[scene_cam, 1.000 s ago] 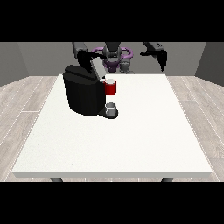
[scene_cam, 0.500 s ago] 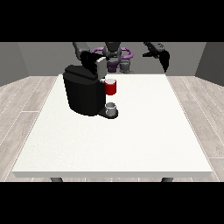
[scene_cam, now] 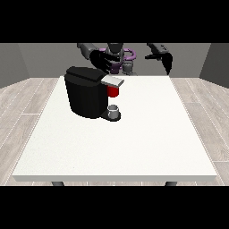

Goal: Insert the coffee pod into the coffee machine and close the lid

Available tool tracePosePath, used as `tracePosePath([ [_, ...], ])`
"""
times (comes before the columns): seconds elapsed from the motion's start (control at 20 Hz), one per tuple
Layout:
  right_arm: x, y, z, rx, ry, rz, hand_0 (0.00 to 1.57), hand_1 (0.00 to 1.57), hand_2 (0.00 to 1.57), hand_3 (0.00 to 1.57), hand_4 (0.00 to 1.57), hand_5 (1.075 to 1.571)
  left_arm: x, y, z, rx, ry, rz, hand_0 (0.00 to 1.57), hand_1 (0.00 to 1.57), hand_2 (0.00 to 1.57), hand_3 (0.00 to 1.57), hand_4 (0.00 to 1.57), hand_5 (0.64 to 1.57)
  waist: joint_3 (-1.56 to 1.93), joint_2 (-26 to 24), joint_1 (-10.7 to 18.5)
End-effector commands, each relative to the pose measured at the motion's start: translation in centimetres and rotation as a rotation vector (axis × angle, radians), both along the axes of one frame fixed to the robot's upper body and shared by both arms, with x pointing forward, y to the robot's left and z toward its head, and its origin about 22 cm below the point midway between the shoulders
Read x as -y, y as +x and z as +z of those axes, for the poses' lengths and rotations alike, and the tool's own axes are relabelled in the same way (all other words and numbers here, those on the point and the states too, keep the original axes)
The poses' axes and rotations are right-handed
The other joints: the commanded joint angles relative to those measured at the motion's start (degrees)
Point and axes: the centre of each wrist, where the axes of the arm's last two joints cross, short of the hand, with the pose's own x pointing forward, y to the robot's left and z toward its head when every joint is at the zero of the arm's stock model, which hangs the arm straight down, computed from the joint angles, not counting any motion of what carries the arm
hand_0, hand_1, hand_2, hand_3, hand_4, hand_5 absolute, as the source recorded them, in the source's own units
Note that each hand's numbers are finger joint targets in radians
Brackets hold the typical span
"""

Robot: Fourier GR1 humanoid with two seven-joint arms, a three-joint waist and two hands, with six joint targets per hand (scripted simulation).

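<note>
The black coffee machine (scene_cam: 87, 96) stands on the table's left half, towards the back. Its grey lid (scene_cam: 112, 81) lies flat and level over a red thing at the machine (scene_cam: 113, 91). A small grey thing (scene_cam: 114, 110) stands on the machine's base under the spout. The hand at the view's left (scene_cam: 100, 60) hovers just behind and above the lid, fingers relaxed and apart from it. Raised over the table's back right edge, the hand at the view's right (scene_cam: 166, 60) has its fingers hanging down and holds nothing.
The white table (scene_cam: 134, 143) stretches wide towards the camera and to the right of the machine. The robot's torso (scene_cam: 117, 58) stands behind the back edge, between the two arms.
The lid, tilted up a second ago, has come down flat. The hand at the view's left has lifted off it and drawn back a little. The other hand has barely moved.
</note>
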Motion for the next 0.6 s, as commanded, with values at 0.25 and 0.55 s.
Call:
tracePosePath([
  [0.25, -3.2, 0.1, 1.1, -0.002, 0.005, 0.04, 0.0, 0.0, 0.0, 0.0, 0.12, 1.571, 1.1, 0.1, 0.1, 0.056, -0.012, -0.022, 0.0, 0.0, 0.0, 0.0, 0.17, 1.571, 0.01, -2.3, -0.5],
  [0.55, -4.3, -2.6, -2.1, 0.008, 0.08, 0.182, 0.0, 0.0, 0.0, 0.0, 0.26, 1.571, 1.7, -2.4, -3.9, 0.018, -0.053, 0.005, 0.0, 0.0, 0.0, 0.0, 0.19, 1.571, 0.0, -6.0, -3.8],
])
